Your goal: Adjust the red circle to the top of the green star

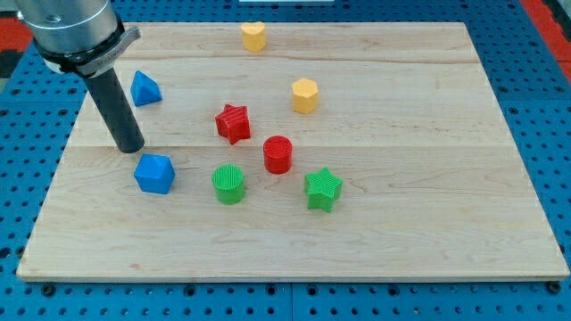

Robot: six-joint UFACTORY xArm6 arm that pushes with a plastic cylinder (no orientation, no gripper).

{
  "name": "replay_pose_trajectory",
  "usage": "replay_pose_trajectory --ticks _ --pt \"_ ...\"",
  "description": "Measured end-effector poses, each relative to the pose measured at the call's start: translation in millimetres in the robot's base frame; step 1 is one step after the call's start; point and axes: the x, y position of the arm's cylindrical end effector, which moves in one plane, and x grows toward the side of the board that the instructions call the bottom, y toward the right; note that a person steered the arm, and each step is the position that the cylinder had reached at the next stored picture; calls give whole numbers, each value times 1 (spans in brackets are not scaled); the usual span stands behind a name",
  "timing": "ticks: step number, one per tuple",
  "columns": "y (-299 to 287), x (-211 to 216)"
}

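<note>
At the frame's upper left, the top edge cuts off our arm (76,36); the board's (401,232) bottom corners are in view.

One camera only, so no second view overlaps it. It looks from the near side of the bench (500,134), raised and tilted down at a slant: the board's far edge at the view's top appears shorter than its near edge at the view's bottom. It stands close enough that the board almost fills the frame, with blue pegboard (544,80) showing around it. The arm (76,31) is cut off at the view's top left.
</note>
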Motion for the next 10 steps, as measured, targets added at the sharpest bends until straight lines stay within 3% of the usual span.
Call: replay_pose_trajectory --ticks 4,5,7,9,10 --pt "176 23" --pt "196 24" --pt "203 23" --pt "141 19" --pt "113 -11"
